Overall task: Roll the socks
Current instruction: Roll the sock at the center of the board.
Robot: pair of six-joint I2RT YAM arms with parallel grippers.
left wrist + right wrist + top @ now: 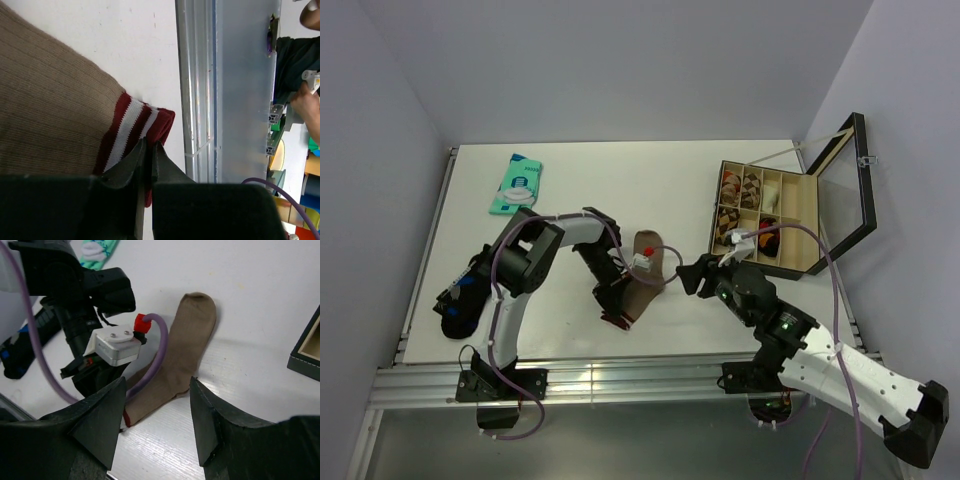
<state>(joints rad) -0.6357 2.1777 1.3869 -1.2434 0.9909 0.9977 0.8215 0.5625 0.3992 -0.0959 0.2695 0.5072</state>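
Observation:
A tan-brown sock point(646, 268) with a maroon, white-striped cuff point(134, 122) lies flat on the white table, toe pointing away from the arms. My left gripper point(617, 316) is at the sock's near end, and its jaws point(148, 148) are shut on the edge of the cuff. To the right of the sock, my right gripper point(691, 276) hovers open; from its wrist the sock point(193, 335) stretches away ahead, and nothing is between the fingertips point(157, 384). I see a loose black sock with a blue pattern at the far left.
An open black box point(812, 222) with a raised lid stands at the right, with rolled patterned socks in its compartments. A teal flat packet point(517, 185) lies at the far left. The aluminium rail point(199, 75) of the table's near edge runs close to the cuff.

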